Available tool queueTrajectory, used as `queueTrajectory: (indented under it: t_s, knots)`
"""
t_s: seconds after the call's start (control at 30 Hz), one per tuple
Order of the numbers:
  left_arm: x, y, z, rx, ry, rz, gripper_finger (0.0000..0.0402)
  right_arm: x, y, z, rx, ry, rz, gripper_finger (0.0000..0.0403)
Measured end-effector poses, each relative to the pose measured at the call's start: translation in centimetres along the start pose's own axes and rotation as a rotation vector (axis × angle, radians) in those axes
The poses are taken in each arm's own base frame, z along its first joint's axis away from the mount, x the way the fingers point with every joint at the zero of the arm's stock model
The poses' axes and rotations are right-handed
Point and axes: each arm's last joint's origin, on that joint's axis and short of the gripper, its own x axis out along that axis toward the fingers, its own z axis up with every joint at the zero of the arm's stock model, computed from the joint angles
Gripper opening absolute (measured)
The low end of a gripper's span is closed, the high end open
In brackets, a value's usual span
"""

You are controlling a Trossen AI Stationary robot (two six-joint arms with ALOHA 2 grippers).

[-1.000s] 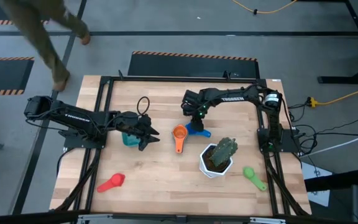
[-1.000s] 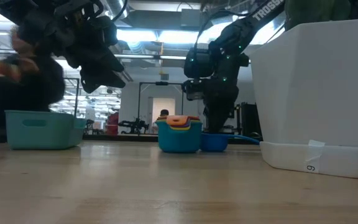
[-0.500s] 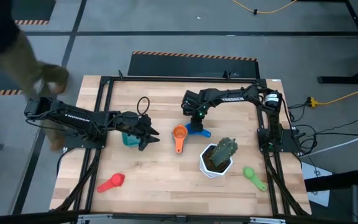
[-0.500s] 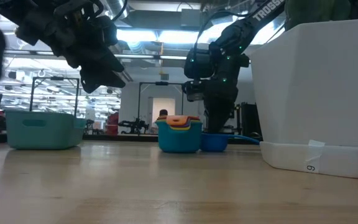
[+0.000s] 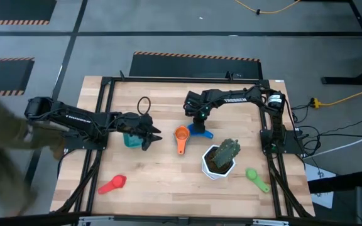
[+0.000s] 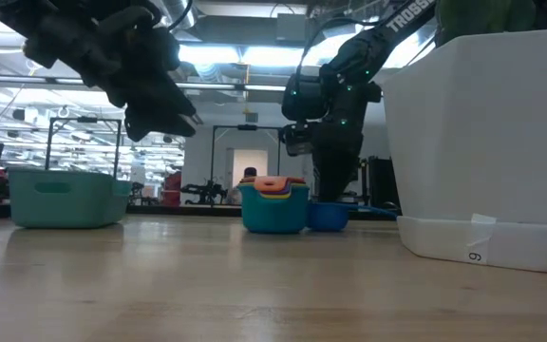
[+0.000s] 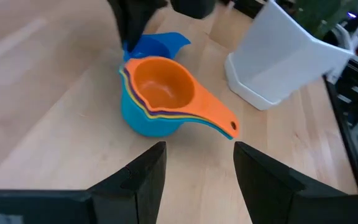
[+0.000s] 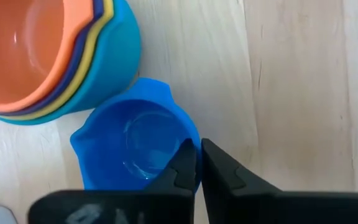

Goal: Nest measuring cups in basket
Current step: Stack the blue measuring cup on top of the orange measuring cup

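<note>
Whereas a second ago its jaws were spread, our right gripper (image 8: 196,163) now pinches the blue cup (image 5: 201,132)'s rim at table centre. We count one nested stack (image 5: 181,135) touching it at nine o'clock, one red cup (image 5: 113,184) and one green cup (image 5: 255,177) lying apart. Our left gripper (image 5: 154,134), unmoved, hangs spread and empty over the teal basket (image 5: 131,139), at nine o'clock from the stack.

The right gripper (image 8: 197,168) is pinched on the rim of a single cup (image 8: 135,149), which sits against the nested stack of cups (image 8: 48,56). The left gripper (image 7: 194,168) hangs above the table (image 5: 168,176), the basket (image 5: 131,139) under it, the stack ahead of its parted fingers.
</note>
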Motion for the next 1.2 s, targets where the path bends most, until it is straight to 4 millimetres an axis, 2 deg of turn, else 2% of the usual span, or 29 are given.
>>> queueTrajectory:
  t_s: [0.17,0.33,0.47,0.67,0.83,1.0,1.2]
  knots:
    - [0.0,0.1,0.1,-0.001,-0.025,0.043,0.0181,-0.4,0.1,-0.3,0.016,0.067,-0.018,0.0013]
    - [0.0,0.1,0.4,-0.003,-0.081,0.084,0.0181,-2.0,0.0,0.1,0.018,0.137,-0.15,0.0013]
    - [-0.1,0.3,0.8,-0.007,-0.15,0.163,0.0181,-3.7,0.0,1.1,0.018,0.142,-0.267,0.0014]
    - [-0.2,0.7,1.4,-0.022,-0.253,0.282,0.0181,-6.0,0.4,3.5,0.069,0.014,-0.406,0.0015]
    - [-0.4,1.0,2.5,-0.07,-0.351,0.278,0.0181,-7.3,2.2,5.5,0.033,-0.121,-0.405,0.0016]
    - [-0.6,1.9,3.4,-0.196,-0.433,0.27,0.0181,-7.8,4.6,6.9,-0.009,-0.241,-0.387,0.0016]
    - [-0.7,3.0,3.9,-0.273,-0.4,0.189,0.0181,-7.5,7.5,7.9,-0.054,-0.349,-0.353,0.0016]
